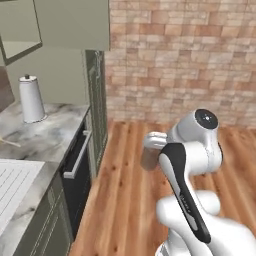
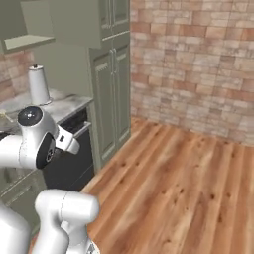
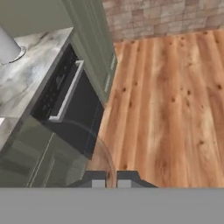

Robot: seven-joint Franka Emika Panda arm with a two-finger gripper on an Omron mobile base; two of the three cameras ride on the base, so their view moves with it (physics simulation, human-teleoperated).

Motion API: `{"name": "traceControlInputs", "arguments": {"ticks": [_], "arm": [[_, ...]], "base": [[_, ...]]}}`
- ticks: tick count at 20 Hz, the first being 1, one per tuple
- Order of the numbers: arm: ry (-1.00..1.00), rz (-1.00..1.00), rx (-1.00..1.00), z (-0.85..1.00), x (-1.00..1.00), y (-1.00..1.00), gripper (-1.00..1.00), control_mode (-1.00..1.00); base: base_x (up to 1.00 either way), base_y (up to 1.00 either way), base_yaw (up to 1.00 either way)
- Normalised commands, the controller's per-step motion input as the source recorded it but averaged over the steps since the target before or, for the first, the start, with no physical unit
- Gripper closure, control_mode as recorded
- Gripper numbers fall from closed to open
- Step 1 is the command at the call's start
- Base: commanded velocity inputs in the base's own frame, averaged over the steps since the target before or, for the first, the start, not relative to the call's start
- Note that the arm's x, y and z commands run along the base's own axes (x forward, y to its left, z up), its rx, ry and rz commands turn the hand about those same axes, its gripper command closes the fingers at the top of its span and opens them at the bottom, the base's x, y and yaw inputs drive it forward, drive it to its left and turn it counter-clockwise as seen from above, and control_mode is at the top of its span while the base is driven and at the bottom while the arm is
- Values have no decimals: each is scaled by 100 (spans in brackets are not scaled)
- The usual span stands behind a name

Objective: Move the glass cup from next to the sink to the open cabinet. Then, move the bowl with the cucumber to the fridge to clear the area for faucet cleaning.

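Seemingly upright glass cup in claw

Illumination is even and diffuse in all views — no distinct source is identifiable. Shadows are faint; the dishwasher front reads dark. The wooden floor shows a soft sheen without glare. Rendering is low in resolution — edges and textures appear slightly blurred.
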Motion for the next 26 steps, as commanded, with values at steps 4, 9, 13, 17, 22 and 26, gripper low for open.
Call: {"name": "traceControlInputs", "arguments": {"ticks": [4,9,13,17,22,26], "arm": [[0,0,0,0,0,0,100,100],[0,0,0,0,0,0,100,100],[0,0,0,0,0,0,100,100],[0,0,0,0,0,0,100,100],[0,0,0,0,0,0,100,100],[0,0,0,0,0,0,100,100]], "base": [[100,-6,14],[100,0,44],[86,0,61],[64,-4,69],[79,-16,68],[81,-37,57]]}}
